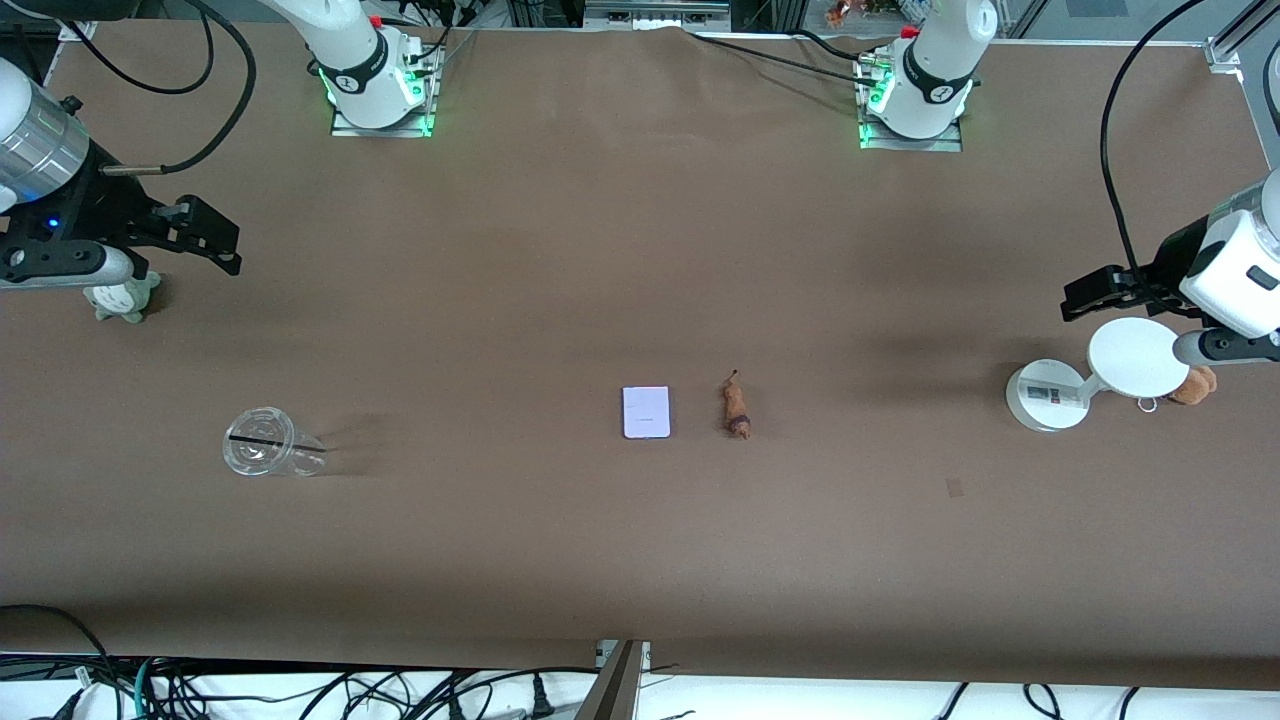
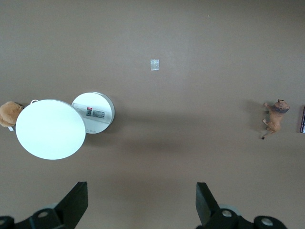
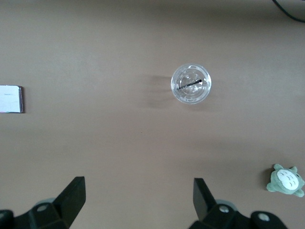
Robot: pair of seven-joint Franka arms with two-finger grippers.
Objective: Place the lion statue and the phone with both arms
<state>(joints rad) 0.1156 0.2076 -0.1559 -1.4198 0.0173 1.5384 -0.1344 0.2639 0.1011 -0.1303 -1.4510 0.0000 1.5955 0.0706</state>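
Note:
The lion statue (image 1: pixel 737 407), a tiny orange-brown figurine with a darker end, lies on the brown table near its middle; it also shows in the left wrist view (image 2: pixel 275 117). The phone (image 1: pixel 645 412), a pale lavender-white rectangle, lies flat beside it toward the right arm's end, and shows in the right wrist view (image 3: pixel 10 99). My left gripper (image 1: pixel 1090 293) hangs open and empty over the left arm's end of the table, by the white stand. My right gripper (image 1: pixel 205 235) hangs open and empty over the right arm's end. Both are far from the lion and the phone.
A white round-based stand (image 1: pixel 1090 375) and a brown plush with a metal ring (image 1: pixel 1192 386) sit under the left arm. A clear plastic cup (image 1: pixel 270 443) lies toward the right arm's end. A small green-grey plush (image 1: pixel 122 298) sits under the right arm.

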